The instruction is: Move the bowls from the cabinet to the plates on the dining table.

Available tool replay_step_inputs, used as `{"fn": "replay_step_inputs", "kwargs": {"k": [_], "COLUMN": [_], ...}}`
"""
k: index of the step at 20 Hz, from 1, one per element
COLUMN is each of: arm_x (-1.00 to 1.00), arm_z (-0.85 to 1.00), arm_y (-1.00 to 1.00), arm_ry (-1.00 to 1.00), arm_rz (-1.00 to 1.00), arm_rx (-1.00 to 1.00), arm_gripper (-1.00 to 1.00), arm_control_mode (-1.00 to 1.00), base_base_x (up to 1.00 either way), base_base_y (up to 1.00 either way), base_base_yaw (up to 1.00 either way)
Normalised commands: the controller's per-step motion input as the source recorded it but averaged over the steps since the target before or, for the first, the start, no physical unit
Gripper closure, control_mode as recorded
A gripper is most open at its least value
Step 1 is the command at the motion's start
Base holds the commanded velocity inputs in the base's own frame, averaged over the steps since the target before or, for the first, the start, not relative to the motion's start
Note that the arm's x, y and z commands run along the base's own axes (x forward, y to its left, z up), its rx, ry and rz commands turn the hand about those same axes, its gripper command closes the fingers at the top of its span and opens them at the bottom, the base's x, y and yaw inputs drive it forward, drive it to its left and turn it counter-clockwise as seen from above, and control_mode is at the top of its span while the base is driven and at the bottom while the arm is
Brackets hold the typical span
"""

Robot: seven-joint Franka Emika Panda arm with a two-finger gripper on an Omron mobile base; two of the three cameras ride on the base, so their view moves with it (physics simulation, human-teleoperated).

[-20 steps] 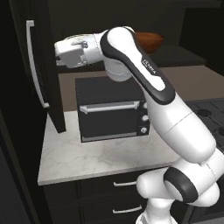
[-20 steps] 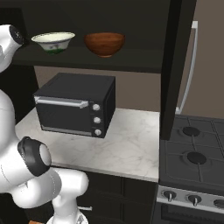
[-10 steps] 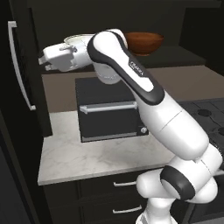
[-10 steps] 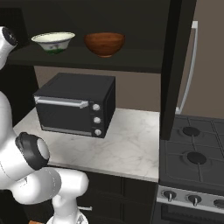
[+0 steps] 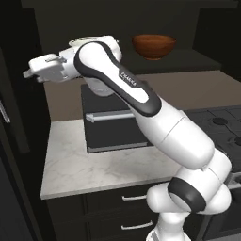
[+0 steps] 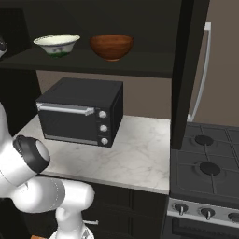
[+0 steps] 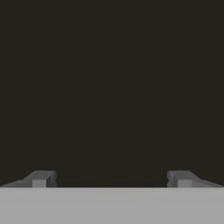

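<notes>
Two bowls stand on the open cabinet's shelf [image 6: 93,63]: the cream-white bowl [image 6: 57,45] with a green pattern on the left, the reddish-brown bowl [image 6: 111,46] to its right. In the left base view the brown bowl [image 5: 154,45] shows in full, while only the rim of the cream bowl [image 5: 81,42] peeks above my arm. My gripper [image 5: 30,73] is held high, left of the bowls and pointing left toward the open left door [image 5: 9,141]. Its fingertips [image 7: 41,178] stand wide apart with nothing between them, facing a dark surface. The dining table and plates are out of view.
A black toaster oven [image 6: 79,112] sits on the small marble counter [image 6: 135,149] under the shelf. The cabinet's right door [image 6: 186,70] with its silver handle [image 6: 203,70] hangs open beside a black stove [image 6: 205,163]. Dark drawers [image 5: 127,212] lie below the counter.
My hand has swung left, away from the bowls. The left cabinet door has swung further open along with it. The jaws have stayed wide open.
</notes>
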Motion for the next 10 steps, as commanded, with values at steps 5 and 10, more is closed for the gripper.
{"fn": "replay_step_inputs", "kwargs": {"k": [5,10], "arm_x": [-0.01,-0.05], "arm_z": [0.0,0.0], "arm_y": [0.15,0.0], "arm_ry": [-0.01,0.0], "arm_rz": [-0.1,-0.16], "arm_rx": [-0.02,-0.02], "arm_gripper": [-1.0,-1.0], "arm_control_mode": [-1.0,-1.0], "base_base_x": [0.0,0.0], "base_base_y": [0.0,0.0], "base_base_yaw": [0.0,0.0]}}
